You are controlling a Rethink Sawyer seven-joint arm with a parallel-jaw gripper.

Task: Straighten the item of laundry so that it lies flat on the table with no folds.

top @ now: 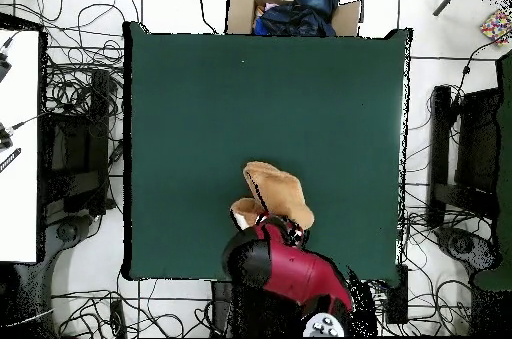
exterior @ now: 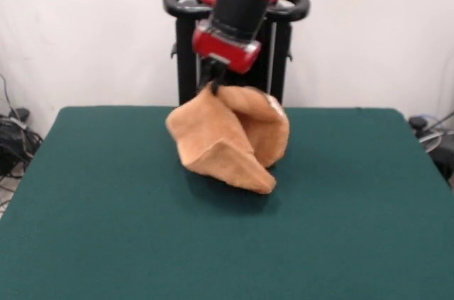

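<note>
The orange-tan towel [exterior: 227, 140] hangs bunched and folded from my gripper [exterior: 213, 87], which is shut on its top edge. Its lower corner droops to just above or onto the green table [exterior: 106, 229], near the table's far middle in the front view. In the overhead view the towel [top: 275, 190] shows just beyond the red arm [top: 285, 270], close to the table's [top: 200, 105] bottom edge. The gripper itself is hidden under the arm there. The towel's stripe bands do not show, but its white tag does.
The black pedestal [exterior: 237, 2] stands behind the towel. In the overhead view a cardboard box with dark clothes [top: 293, 10] sits past the table's top edge. Cables and stands lie on the floor on both sides.
</note>
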